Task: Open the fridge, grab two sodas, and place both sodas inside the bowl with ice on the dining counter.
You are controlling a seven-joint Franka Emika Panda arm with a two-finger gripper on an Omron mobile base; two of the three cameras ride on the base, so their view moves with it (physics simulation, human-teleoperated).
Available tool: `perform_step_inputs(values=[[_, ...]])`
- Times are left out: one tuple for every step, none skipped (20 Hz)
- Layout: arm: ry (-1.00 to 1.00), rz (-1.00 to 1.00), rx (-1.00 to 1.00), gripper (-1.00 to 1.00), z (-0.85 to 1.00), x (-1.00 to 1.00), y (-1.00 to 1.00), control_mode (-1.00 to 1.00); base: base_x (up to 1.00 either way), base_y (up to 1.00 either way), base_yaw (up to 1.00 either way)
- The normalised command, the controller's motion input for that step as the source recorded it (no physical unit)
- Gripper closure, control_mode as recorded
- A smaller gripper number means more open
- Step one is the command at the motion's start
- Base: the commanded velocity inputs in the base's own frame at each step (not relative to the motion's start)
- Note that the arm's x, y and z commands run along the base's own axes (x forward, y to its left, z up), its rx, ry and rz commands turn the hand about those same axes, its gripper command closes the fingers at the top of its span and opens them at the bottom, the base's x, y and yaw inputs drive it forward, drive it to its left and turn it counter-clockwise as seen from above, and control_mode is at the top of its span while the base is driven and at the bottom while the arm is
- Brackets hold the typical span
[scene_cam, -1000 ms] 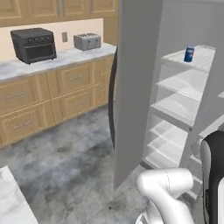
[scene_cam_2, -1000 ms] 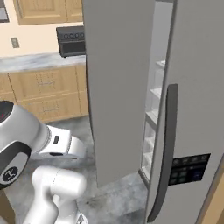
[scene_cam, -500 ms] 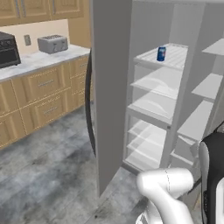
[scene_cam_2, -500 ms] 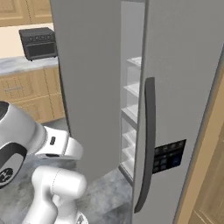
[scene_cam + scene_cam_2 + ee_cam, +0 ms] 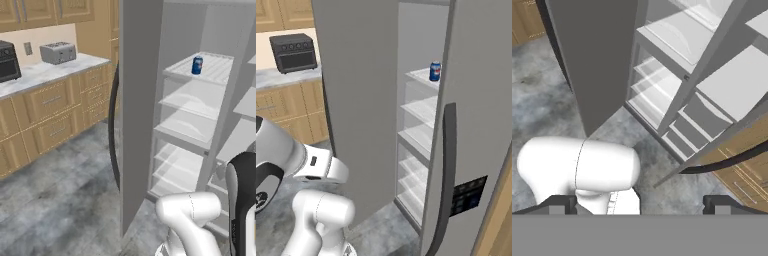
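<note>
The grey fridge (image 5: 141, 100) stands with its left door (image 5: 361, 100) swung wide open, and white shelves show inside. One blue soda (image 5: 197, 65) stands upright on an upper shelf, also seen as the soda (image 5: 435, 71) past the door's edge. My gripper (image 5: 641, 205) is open and holds nothing. Its two dark fingertips (image 5: 561, 203) sit far apart, low in front of the fridge's lower shelves (image 5: 662, 95). My arm is folded near the floor, well below the can.
The fridge's right door (image 5: 476, 100) is open too, with a long black handle (image 5: 445, 175). The left door's handle (image 5: 113, 130) faces the wall counter (image 5: 50, 75), which carries a toaster (image 5: 57, 52) and a toaster oven (image 5: 293, 52). Grey floor (image 5: 60, 200) lies between.
The base has moved, so both base views have shifted. The open fridge compartment now shows more fully, and the can has come into the right base view. The gripper stays open.
</note>
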Motion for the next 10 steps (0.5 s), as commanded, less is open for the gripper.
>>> perform_step_inputs(values=[[0.0, 0.0, 0.0, -1.0, 0.0, 0.0, 0.0, 1.0, 0.18, -0.01, 0.04], [0.0, 0.0, 0.0, -1.0, 0.0, 0.0, 0.0, 1.0, 0.32, 0.0, 0.01], [0.0, 0.0, 0.0, -1.0, 0.0, 0.0, 0.0, 1.0, 0.55, 0.0, 0.0], [0.0, 0.0, 0.0, -1.0, 0.0, 0.0, 0.0, 1.0, 0.61, 0.0, -0.04], [0.0, 0.0, 0.0, -1.0, 0.0, 0.0, 0.0, 1.0, 0.55, -0.01, -0.18], [0.0, 0.0, 0.0, -1.0, 0.0, 0.0, 0.0, 1.0, 0.54, 0.0, -0.27], [0.0, 0.0, 0.0, -1.0, 0.0, 0.0, 0.0, 1.0, 0.56, 0.04, -0.38], [0.0, 0.0, 0.0, -1.0, 0.0, 0.0, 0.0, 1.0, 0.64, 0.16, -0.41], [0.0, 0.0, 0.0, -1.0, 0.0, 0.0, 0.0, 1.0, 0.74, 0.18, -0.42], [0.0, 0.0, 0.0, -1.0, 0.0, 0.0, 0.0, 1.0, 0.77, 0.12, -0.4]])
